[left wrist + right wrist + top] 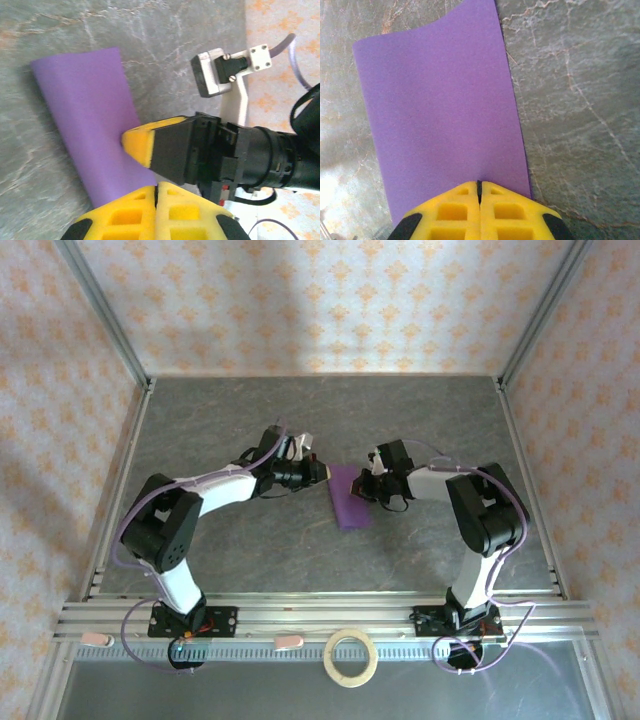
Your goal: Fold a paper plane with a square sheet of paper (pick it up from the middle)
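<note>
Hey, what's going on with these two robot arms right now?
Both arms meet at a purple paper lying on the grey table. The right gripper is shut with its tips on the paper's edge; the left gripper is shut at another edge. Whether either actually pinches it is unclear.

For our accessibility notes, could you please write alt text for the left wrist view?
A long purple sheet of paper lies on a grey marbled table. The left gripper, yellow fingers shut, sits at the paper's near end, and the right gripper juts in from the right with its yellow tip at the paper's edge.
</note>
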